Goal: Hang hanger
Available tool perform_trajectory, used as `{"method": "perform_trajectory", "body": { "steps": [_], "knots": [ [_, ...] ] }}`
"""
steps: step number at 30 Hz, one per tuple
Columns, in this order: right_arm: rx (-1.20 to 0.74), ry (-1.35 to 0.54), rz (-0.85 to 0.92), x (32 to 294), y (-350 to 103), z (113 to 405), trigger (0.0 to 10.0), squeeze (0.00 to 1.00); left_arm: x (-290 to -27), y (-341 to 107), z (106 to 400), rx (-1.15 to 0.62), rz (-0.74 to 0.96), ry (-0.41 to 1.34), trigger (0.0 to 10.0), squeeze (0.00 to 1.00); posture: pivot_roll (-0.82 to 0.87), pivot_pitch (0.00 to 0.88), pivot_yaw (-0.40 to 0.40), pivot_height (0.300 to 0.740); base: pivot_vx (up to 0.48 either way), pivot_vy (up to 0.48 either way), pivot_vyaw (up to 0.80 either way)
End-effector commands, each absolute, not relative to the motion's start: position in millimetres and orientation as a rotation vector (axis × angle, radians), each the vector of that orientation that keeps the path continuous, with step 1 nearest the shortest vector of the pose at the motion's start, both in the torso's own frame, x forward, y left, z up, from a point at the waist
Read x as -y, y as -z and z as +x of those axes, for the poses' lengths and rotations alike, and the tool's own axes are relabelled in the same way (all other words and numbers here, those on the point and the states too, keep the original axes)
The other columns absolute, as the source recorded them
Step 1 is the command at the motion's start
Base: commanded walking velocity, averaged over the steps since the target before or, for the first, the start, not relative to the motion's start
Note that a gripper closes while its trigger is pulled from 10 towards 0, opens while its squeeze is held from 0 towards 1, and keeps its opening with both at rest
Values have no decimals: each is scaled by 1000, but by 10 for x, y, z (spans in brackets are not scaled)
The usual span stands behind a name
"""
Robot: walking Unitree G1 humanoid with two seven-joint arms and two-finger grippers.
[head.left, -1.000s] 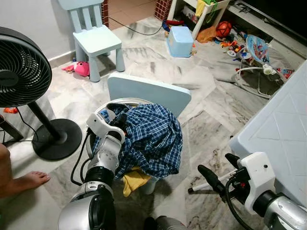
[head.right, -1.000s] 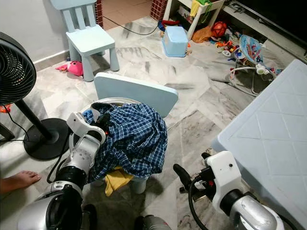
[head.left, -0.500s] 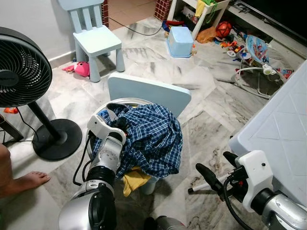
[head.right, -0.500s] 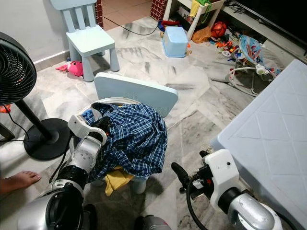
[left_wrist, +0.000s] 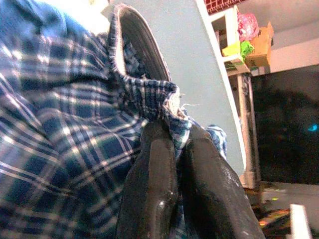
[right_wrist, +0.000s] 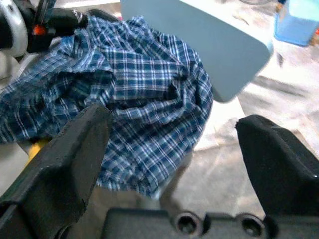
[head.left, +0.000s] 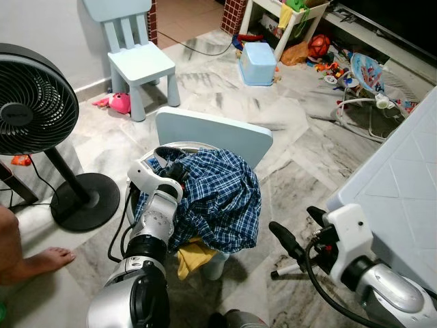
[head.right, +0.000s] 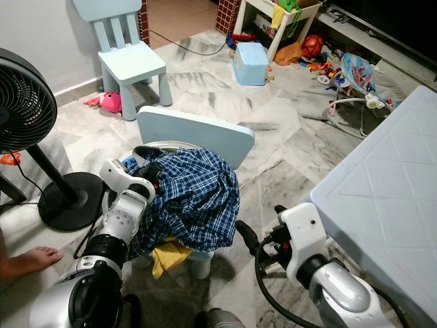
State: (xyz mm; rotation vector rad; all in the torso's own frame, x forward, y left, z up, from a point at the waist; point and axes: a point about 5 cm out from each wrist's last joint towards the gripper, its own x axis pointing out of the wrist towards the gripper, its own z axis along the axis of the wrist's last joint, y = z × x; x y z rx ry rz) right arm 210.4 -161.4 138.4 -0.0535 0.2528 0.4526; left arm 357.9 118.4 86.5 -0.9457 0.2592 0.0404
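Right hand [head.right: 247, 238]: black fingers spread wide, low over the marble floor [head.left: 287, 147], near the shirt's lower hem on its right side.
Left hand [head.left: 179, 169]: fingers pinched shut on a hemmed edge of the shirt, at its upper left.
Plaid shirt [head.left: 217, 198]: blue-and-white checked cloth, crumpled, heaped over a small pale-blue chair [head.left: 212, 133]; yellow cloth [head.left: 193, 253] hangs beneath it.
Black round-grille fan [head.left: 33, 109]: left of the shirt.
Second pale-blue chair [head.left: 138, 58]: beyond the shirt.

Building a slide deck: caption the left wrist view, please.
Left gripper pinching the collar edge of the blue plaid shirt.
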Motion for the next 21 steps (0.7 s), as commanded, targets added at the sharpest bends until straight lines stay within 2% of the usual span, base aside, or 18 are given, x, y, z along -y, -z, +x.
{"method": "perform_trajectory", "body": {
  "steps": [1, 2, 6, 8, 13, 17, 18, 21],
  "knots": [
    [-251, -440, -59, 1618, -1352, 2125, 10000, 0, -1159, -864, 3543, -263, -886, -5, 0, 0, -242, 106, -115, 740, 0, 0, 0],
    [-235, -442, -48, 1563, -1327, 2207, 10000, 0, -1194, -888, 3507, -248, -795, 30, 0, 0, -201, 78, -93, 740, 0, 0, 0],
    [-204, -446, -25, 1471, -1286, 2334, 10000, 0, -1210, -927, 3359, -235, -605, 127, 0, 0, -146, 42, -68, 740, 0, 0, 0],
    [-178, -447, -11, 1405, -1269, 2426, 10000, 0, -1236, -934, 3191, -229, -446, 195, 0, 0, -115, 16, -49, 740, 0, 0, 0],
    [-159, -446, 3, 1332, -1234, 2528, 10000, 0, -1320, -864, 2970, -272, -310, 231, 0, 0, -77, 0, -21, 740, 0, 0, 0],
    [-145, -450, 4, 1282, -1205, 2593, 10000, 0, -1430, -807, 2763, -304, -111, 229, 0, 0, -64, 0, -1, 740, 0, 0, 0],
    [-140, -447, 1, 1279, -1192, 2613, 10000, 0, -1466, -796, 2696, -302, -65, 220, 431, 0, -65, 0, 2, 740, 0, 0, 0],
    [-135, -443, -3, 1283, -1185, 2632, 10000, 0, -1489, -768, 2639, -319, -72, 187, 784, 0, -69, 0, 2, 740, 0, 0, 0]
  ]
}}
